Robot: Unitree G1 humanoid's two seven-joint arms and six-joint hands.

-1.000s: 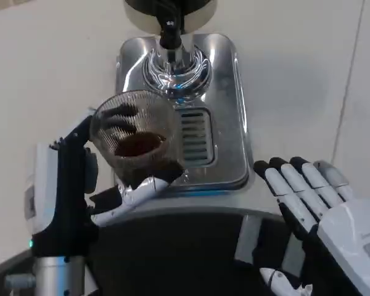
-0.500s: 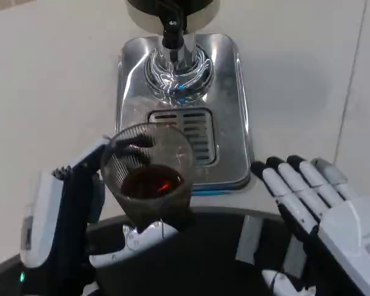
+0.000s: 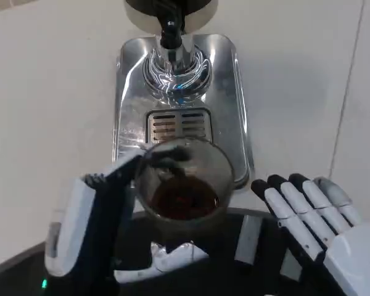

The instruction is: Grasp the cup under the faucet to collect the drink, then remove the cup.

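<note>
On the white surface (image 3: 49, 92) stands a shiny metal drip tray (image 3: 234, 105) with a slotted grille (image 3: 180, 125) at its middle. At the tray's far end sits the faucet (image 3: 171, 34), a black spout above a round chrome base. Near the tray's front edge, the left hand (image 3: 105, 228) holds a clear ribbed cup (image 3: 184, 185), its fingers (image 3: 166, 157) clamped around the cup's side. The cup holds dark brown drink and sits clear of the faucet, over the tray's near rim. To the right, the right hand (image 3: 320, 225) hovers beside the tray, its white and black fingers apart and holding nothing.
</note>
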